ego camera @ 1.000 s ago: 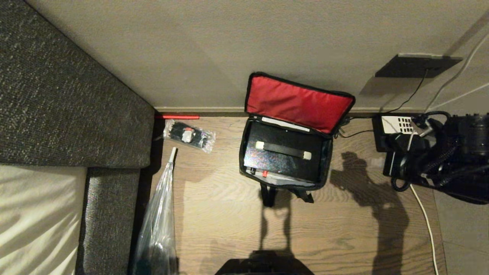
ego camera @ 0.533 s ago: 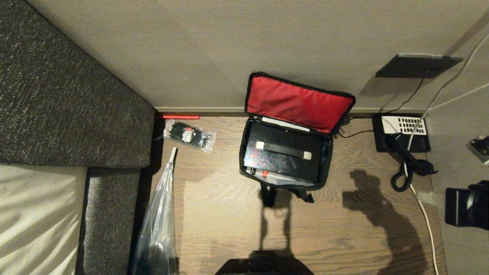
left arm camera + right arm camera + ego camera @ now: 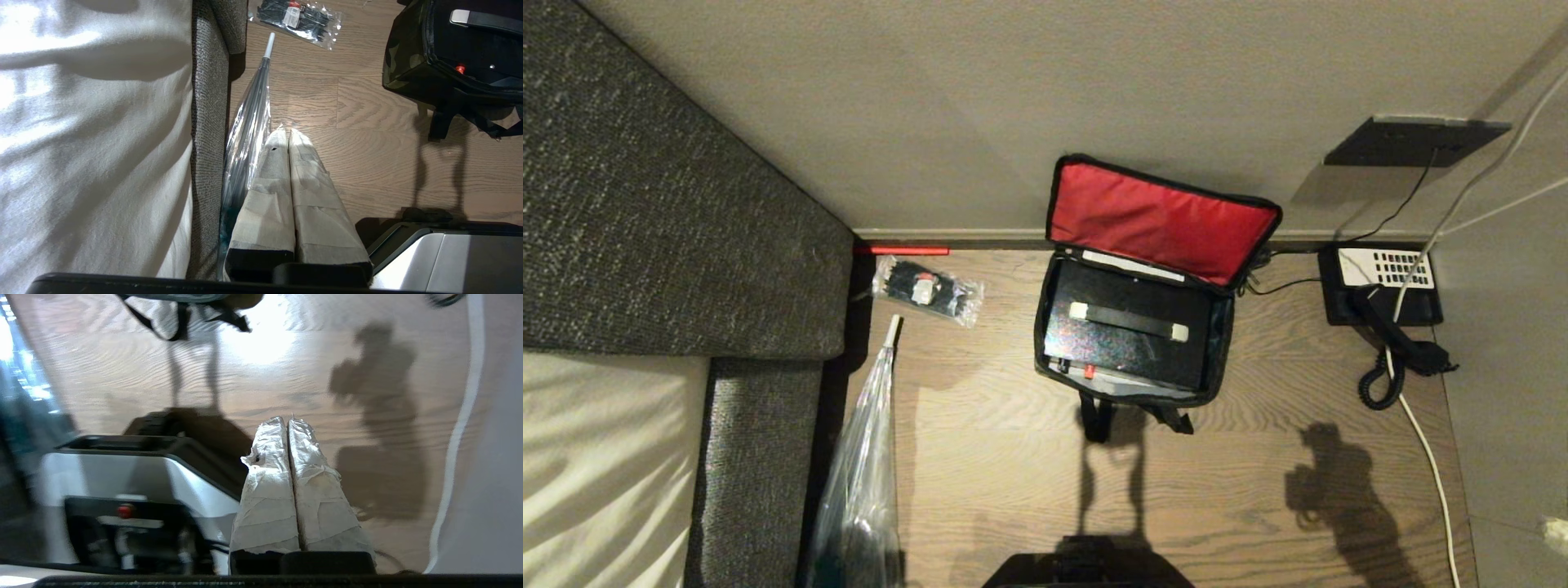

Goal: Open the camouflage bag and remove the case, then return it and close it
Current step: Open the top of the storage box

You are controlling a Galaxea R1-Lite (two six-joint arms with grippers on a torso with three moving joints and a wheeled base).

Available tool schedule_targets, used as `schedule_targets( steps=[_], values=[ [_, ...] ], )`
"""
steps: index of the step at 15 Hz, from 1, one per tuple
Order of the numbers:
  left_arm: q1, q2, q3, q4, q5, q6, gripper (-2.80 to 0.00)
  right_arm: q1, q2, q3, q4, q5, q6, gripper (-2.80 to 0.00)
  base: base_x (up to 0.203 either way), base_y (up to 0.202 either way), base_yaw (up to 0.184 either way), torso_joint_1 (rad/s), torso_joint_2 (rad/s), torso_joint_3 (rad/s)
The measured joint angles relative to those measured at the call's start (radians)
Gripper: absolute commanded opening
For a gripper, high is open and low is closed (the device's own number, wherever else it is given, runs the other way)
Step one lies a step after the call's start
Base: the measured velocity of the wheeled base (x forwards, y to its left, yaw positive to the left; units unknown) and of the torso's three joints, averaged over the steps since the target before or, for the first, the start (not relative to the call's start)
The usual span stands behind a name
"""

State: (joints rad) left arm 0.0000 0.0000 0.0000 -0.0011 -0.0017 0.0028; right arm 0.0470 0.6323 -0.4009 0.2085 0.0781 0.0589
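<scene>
The camouflage bag stands open on the wood floor by the wall, its red-lined lid leaning back against the wall. The flat black case lies inside it, with a strap handle across its top and a small red mark near the front edge. In the left wrist view the bag is off to one side with the case showing inside. My left gripper is shut and empty beside the sofa. My right gripper is shut and empty above bare floor, well back from the bag's straps.
A dark sofa with a white cushion fills the left. A clear-wrapped umbrella and a clear packet of black ties lie beside it. A black phone and white cable sit at the right. My base is at the front.
My right arm has pulled back from beside the phone and left the head view; its shadow slid toward the near right. The bag and case have not moved.
</scene>
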Motion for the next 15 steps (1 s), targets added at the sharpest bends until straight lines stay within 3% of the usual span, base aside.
schedule_targets(
  steps=[4, 7, 12, 15],
  values=[
    [0.0, 0.0, 0.0, 0.0, 0.0, 0.001, -2.8, -0.033, -0.215, 0.17, 0.022, -0.031, -0.073, -2.8, 0.0, 0.0, 0.0, 0.0, 0.0, 0.0],
    [0.0, 0.0, 0.0, 0.0, 0.0, 0.0, -2.8, -0.049, -0.35, 0.292, -0.058, -0.046, -0.088, -2.8, 0.0, 0.0, 0.0, 0.0, 0.0, 0.0],
    [0.0, 0.0, 0.0, 0.0, 0.0, 0.0, -2.8, -0.053, -0.566, 0.39, -0.206, -0.084, -0.049, -2.8, 0.0, 0.0, 0.0, 0.0, 0.0, 0.0],
    [0.0, 0.0, 0.0, 0.0, 0.0, 0.0, -2.8, -0.052, -0.613, 0.399, -0.211, -0.086, -0.037, -2.8, 0.0, 0.0, 0.0, 0.0, 0.0, 0.0]
  ],
)
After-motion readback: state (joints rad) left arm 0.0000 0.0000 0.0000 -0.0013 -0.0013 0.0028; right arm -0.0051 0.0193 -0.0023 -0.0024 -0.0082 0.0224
